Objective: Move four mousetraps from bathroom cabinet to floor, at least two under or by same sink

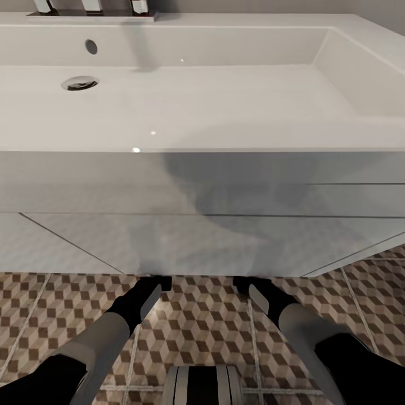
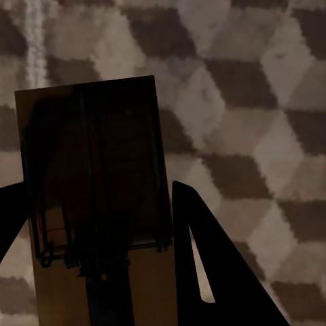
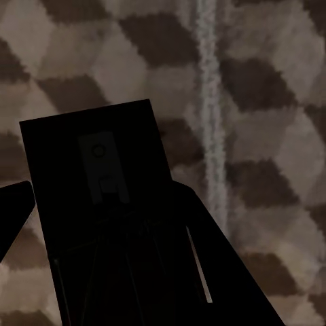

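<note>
The white sink (image 1: 185,101) sits on a white vanity (image 1: 202,236) above the cube-patterned bathroom floor (image 1: 202,320). Both arms reach under the vanity's front edge, which hides their tips. In the left wrist view a tan mousetrap (image 2: 95,170) with dark wire lies between the fingers (image 2: 204,272) of my left gripper (image 2: 102,224), which is shut on it just above the shaded tiles. My right gripper (image 3: 102,224) is shut on a second mousetrap (image 3: 95,176), very dark in the shadow. In the head view the left gripper (image 1: 154,282) and right gripper (image 1: 247,284) are at the vanity's lower edge. The cabinet is in view.
The chrome tap's base (image 1: 90,8) stands at the sink's back edge, and the drain (image 1: 80,83) lies at the basin's left. My own base (image 1: 202,385) shows at the bottom. Open tiled floor (image 1: 34,304) spreads left and right of the arms.
</note>
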